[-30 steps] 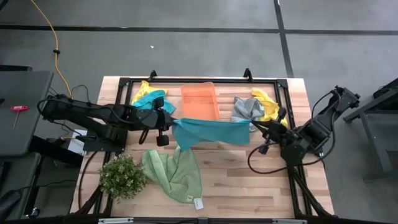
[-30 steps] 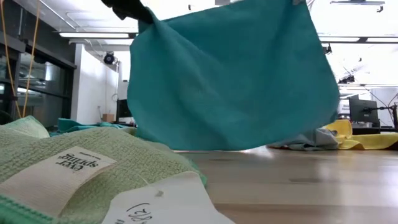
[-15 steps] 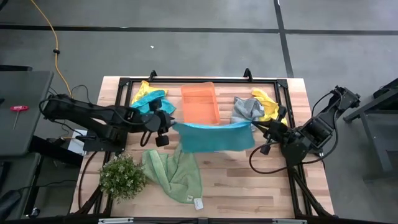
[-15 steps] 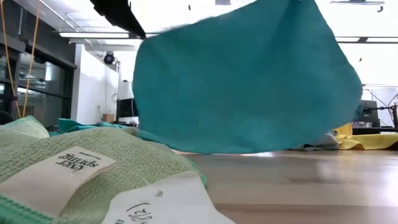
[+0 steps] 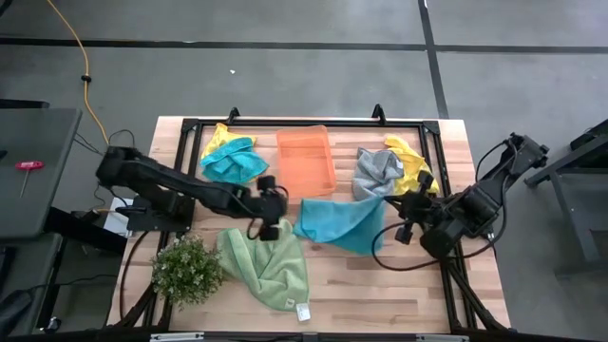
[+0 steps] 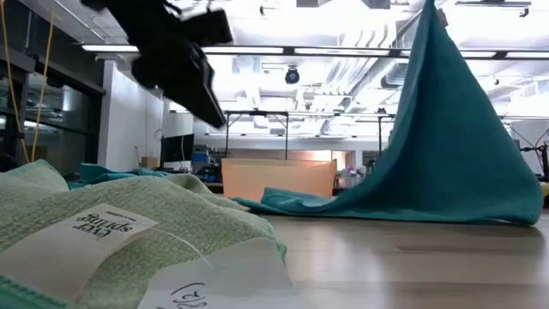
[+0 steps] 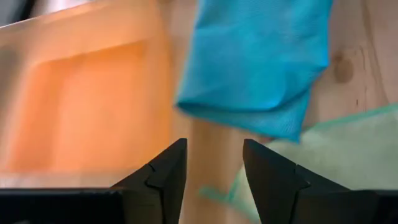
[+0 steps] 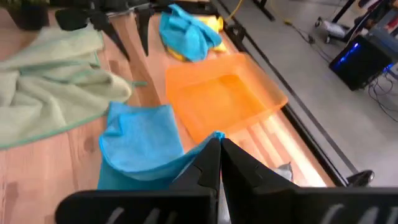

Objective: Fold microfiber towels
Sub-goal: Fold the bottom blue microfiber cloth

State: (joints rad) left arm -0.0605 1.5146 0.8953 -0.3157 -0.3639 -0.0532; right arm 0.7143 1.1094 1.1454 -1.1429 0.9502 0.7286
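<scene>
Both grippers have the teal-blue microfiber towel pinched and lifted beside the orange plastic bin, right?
Only the right gripper pinches the teal-blue microfiber towel, lifting one corner. The left wrist view shows the left gripper open and empty, the towel's other end lying on the table beside the orange plastic bin.

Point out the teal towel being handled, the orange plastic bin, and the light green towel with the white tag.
Teal-blue microfiber towel (image 5: 337,224): high view, middle of the part lying on the table.
Orange translucent plastic bin (image 5: 306,160): high view, its floor.
Light green microfiber towel (image 5: 268,266): high view, centre of the crumpled cloth.
</scene>
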